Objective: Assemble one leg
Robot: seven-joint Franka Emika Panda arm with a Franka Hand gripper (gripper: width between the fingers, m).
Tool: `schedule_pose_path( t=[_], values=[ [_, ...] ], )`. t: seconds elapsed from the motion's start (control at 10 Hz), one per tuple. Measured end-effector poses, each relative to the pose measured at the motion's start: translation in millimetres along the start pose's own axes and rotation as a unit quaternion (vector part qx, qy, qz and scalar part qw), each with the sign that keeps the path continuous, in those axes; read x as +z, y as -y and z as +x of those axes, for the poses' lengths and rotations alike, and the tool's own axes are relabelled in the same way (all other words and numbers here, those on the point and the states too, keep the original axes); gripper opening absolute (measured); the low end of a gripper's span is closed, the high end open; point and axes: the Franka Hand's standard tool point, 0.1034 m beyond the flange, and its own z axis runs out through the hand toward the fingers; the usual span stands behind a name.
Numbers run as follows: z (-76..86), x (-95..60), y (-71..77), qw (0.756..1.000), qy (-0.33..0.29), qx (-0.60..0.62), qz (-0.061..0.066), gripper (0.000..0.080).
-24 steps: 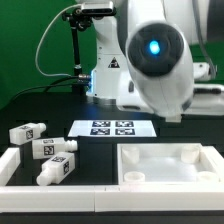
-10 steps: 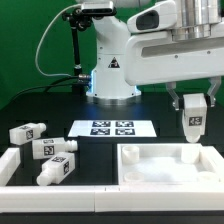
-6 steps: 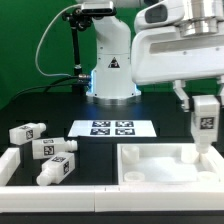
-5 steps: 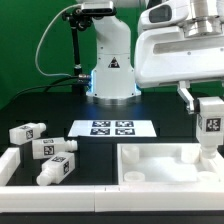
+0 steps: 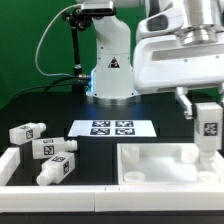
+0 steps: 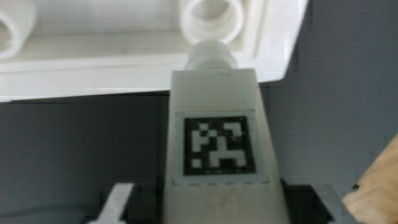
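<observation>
My gripper is shut on a white leg with a black-and-white tag and holds it upright at the exterior view's right. The leg's lower end hovers at the right side of the large white square panel. In the wrist view the held leg points toward a round corner socket of the panel, with my fingers on both sides of it. Three more legs lie at the exterior view's left: one, a second and a third.
The marker board lies on the dark table behind the panel. A white raised rim borders the left legs. The robot base stands at the back, with a black cable and stand beside it.
My arm has swung from in front of the camera to the exterior view's right, carrying the leg. The leg moved over to the panel's right side.
</observation>
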Motion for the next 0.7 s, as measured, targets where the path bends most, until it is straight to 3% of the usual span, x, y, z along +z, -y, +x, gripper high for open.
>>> schedule_pose_path(
  t=[0.2, 0.7],
  values=[
    [-5.6, 3.9, 11.1, 1.000, 0.002, -0.019, -0.006, 0.0287],
    [-16.8, 19.6, 1.5, 0.999, 0.000, -0.028, -0.015, 0.0287]
  ],
)
